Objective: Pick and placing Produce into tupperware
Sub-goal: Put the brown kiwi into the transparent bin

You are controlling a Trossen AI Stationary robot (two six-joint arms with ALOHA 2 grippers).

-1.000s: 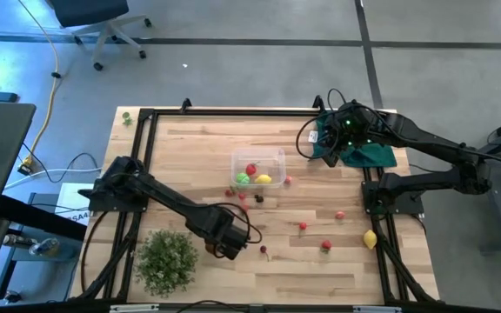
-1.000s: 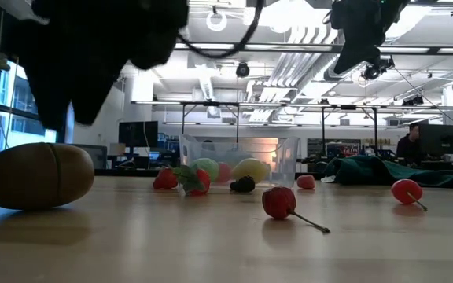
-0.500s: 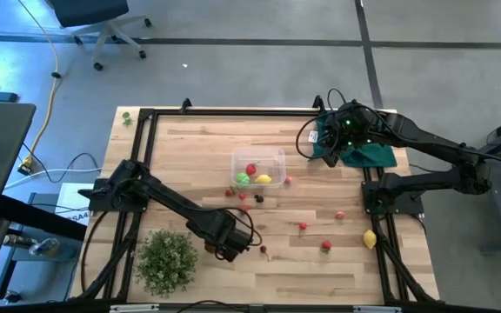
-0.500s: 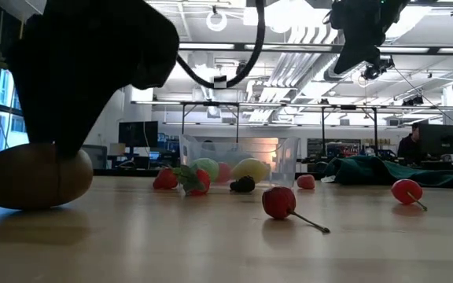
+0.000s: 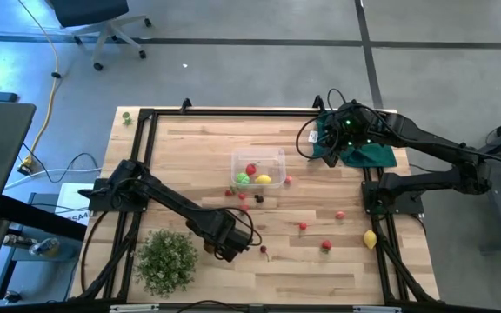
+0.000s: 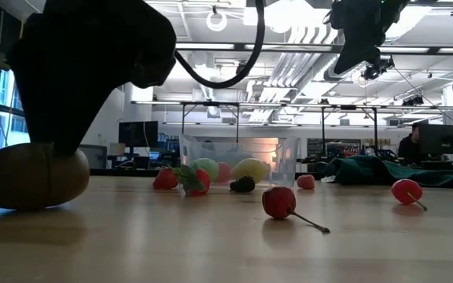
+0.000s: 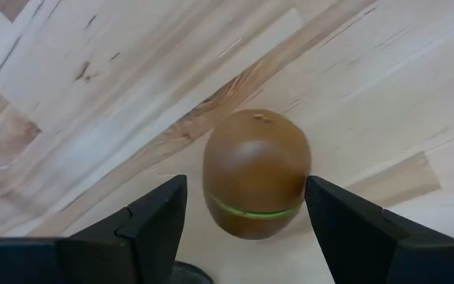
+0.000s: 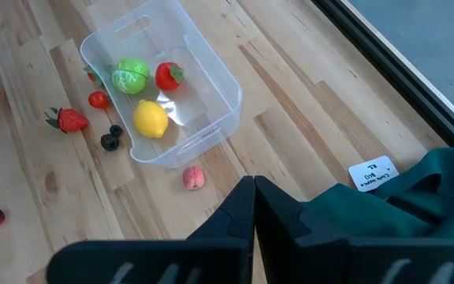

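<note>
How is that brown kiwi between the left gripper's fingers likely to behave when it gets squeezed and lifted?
The kiwi looks smooth and egg-shaped, so it may squirt out from the open left gripper if pinched off-centre. Lying on its side on the table, it would probably roll if nudged. The green seam around it suggests a hard, hollow toy, likely light.

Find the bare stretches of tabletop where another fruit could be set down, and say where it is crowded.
Free: the far strip between the tupperware and frame, and the near edge right of the plant. Crowded: around the tub's near side, where strawberry, blackberry and cherries lie.
</note>
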